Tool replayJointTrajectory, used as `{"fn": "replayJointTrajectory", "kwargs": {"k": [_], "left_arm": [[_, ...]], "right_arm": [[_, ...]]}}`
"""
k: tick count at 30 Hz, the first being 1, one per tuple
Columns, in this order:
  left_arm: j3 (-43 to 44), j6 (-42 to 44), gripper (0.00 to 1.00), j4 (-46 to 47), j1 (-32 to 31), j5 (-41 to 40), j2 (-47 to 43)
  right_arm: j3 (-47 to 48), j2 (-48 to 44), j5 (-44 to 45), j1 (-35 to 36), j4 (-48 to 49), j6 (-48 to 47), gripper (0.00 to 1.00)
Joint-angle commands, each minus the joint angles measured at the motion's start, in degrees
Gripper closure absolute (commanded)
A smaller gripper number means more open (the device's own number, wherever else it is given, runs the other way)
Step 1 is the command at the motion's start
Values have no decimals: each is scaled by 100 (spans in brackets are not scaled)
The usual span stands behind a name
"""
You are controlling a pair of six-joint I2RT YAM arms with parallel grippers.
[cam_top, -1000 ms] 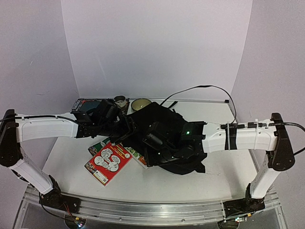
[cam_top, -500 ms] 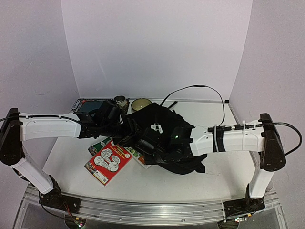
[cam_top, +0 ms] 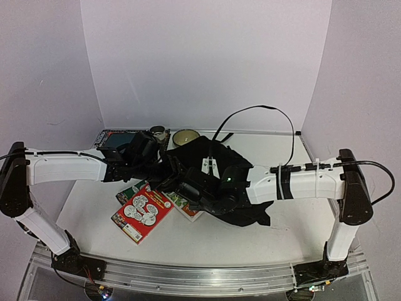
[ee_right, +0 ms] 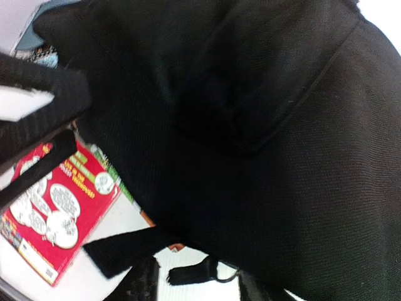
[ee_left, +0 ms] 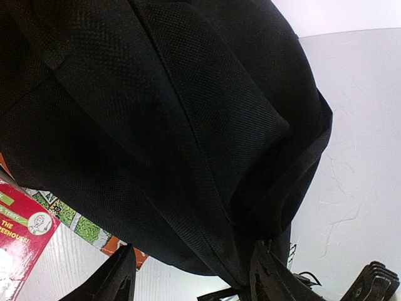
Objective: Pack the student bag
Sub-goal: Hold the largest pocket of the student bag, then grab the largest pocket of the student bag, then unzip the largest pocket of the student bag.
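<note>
The student bag (cam_top: 216, 168), a soft black backpack, lies in the middle of the table and fills both wrist views (ee_left: 163, 125) (ee_right: 263, 138). My left gripper (cam_top: 171, 172) is at the bag's left edge. Its jaws are open (ee_left: 193, 283), and a fabric seam runs down beside the right finger (ee_left: 269, 276). My right gripper (cam_top: 200, 195) reaches over the bag's near left side. It is open (ee_right: 197, 287), with a black zip pull (ee_right: 188, 273) lying loose between the fingers.
A red book (cam_top: 142, 212) lies left of the bag, and other books (cam_top: 188, 207) (cam_top: 128, 191) are partly tucked under it. At the back left are a dark flat tablet-like item (cam_top: 113, 138), a small cup (cam_top: 158, 132) and a bowl (cam_top: 185, 136). A black cable (cam_top: 250, 116) arcs behind.
My right arm has pushed leftward across the bag, bringing its gripper to the near left edge. The left gripper has edged slightly right against the bag. Both jaws have narrowed a little.
</note>
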Motion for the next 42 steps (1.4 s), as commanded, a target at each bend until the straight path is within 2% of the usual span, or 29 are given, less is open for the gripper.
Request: {"fn": "replayJointTrajectory", "kwargs": {"k": [1, 7, 10, 19, 22, 26, 30, 31, 36, 42], "left_arm": [[0, -96, 38, 264, 21, 61, 40], [-6, -207, 38, 383, 23, 89, 94], [-4, -295, 38, 493, 23, 91, 156], [102, -554, 39, 906, 22, 166, 545], [244, -565, 46, 1012, 22, 193, 742], [431, -539, 68, 1055, 46, 174, 965], [448, -439, 97, 1074, 173, 35, 945], [440, -411, 100, 1070, 215, 2, 912], [590, 49, 100, 1006, 579, -102, 804], [1324, 957, 100, 491, 849, -103, 1089]], "right_arm": [[204, 98, 641, 5, -221, 213, 63], [130, -6, 443, -1, -232, 64, 93], [-37, -161, 285, 4, -231, -40, 100], [-317, -743, -306, -5, -248, -777, 100], [-343, -889, -543, -3, -300, -1048, 100], [-417, -1117, -774, -3, -386, -1340, 100], [-684, -1546, -822, -3, -629, -1569, 100], [-750, -1685, -815, -3, -715, -1593, 100], [-1131, -2490, -843, -3, -1366, -1713, 100], [-1320, -3439, -1066, -6, -2539, -1993, 100]]}}
